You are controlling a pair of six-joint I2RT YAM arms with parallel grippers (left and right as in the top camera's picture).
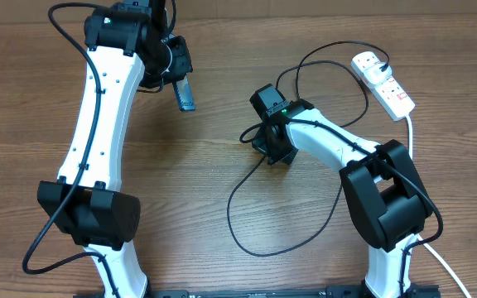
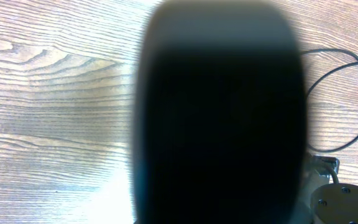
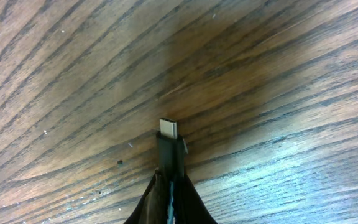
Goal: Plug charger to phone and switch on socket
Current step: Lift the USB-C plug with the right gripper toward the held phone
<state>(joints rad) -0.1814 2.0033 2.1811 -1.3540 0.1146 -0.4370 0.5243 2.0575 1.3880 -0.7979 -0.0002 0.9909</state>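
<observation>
At desk point(image 1: 205, 165) centre, right end effector point(image 3: 170, 186) pinches the charger point(image 3: 170, 148) tip.
Toward the far edge, left end effector point(image 1: 178, 78) clamps the phone point(image 1: 186, 94).

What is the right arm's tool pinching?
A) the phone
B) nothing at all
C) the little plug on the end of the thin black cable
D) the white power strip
C: in the right wrist view the charger plug pokes out from the shut right tool, while the phone hangs in the left tool.
</observation>
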